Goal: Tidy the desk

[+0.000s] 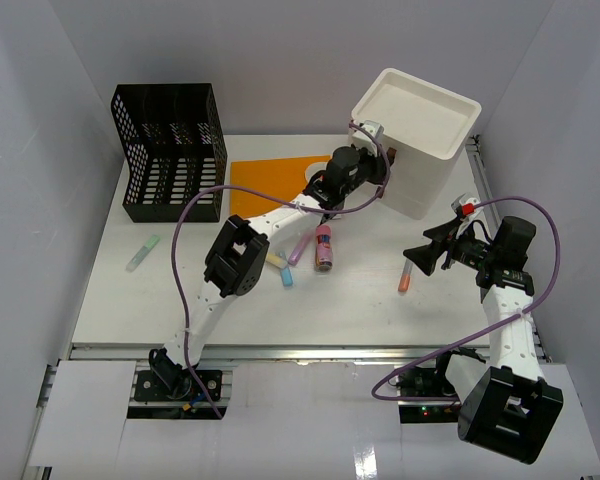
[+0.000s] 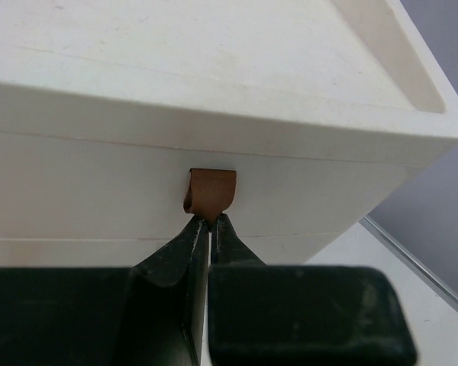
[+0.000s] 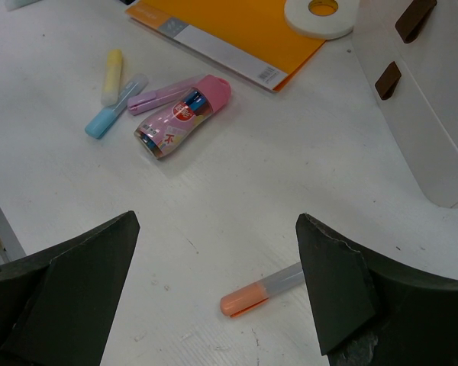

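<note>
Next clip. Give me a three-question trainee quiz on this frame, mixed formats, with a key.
1. True or false: the left gripper is shut on the brown tab of the white drawer box.
2. Which marker lies nearest the open right gripper? A orange marker, B green, C yellow.
3. Fill in: the tape roll lies on the ____ folder.
Key: 1 true; 2 A; 3 orange.
</note>
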